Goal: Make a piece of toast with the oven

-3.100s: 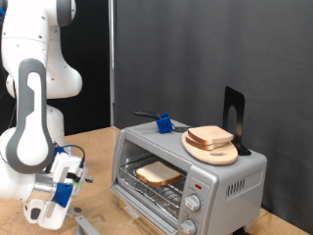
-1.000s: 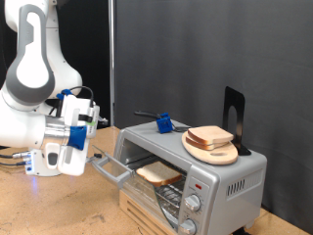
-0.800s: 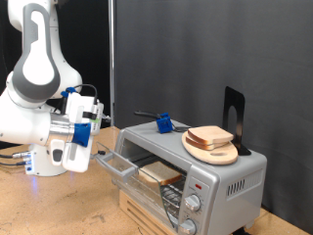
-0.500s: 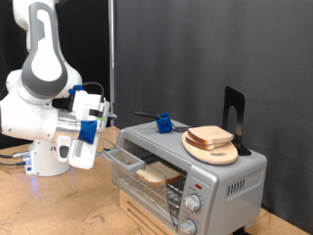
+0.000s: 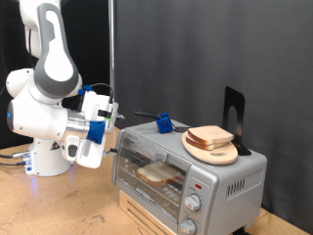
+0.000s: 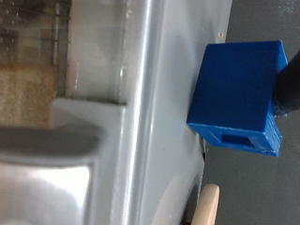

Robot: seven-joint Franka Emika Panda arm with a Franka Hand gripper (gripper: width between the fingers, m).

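Observation:
The silver oven (image 5: 186, 171) stands on a wooden box, and its glass door (image 5: 147, 166) is up and almost shut. One piece of toast (image 5: 156, 174) lies on the rack inside, seen through the glass. Two more slices lie on a round wooden plate (image 5: 217, 152) on the oven's top. My gripper (image 5: 110, 135) is at the door's upper edge, on the exterior view's left. Its fingers do not show clearly. The wrist view shows the door's grey handle (image 6: 47, 155), the glass (image 6: 33, 56) and the oven's top (image 6: 164, 112) from close by.
A blue block (image 5: 164, 123) with a dark rod sits on the oven's top and also shows in the wrist view (image 6: 236, 98). A black stand (image 5: 233, 117) rises behind the plate. The two knobs (image 5: 193, 204) are on the front panel. The robot's white base (image 5: 44, 157) stands at the left.
The oven door hung open and flat. My gripper swung up and to the right, lifting the door, which now stands almost shut with the toast behind it.

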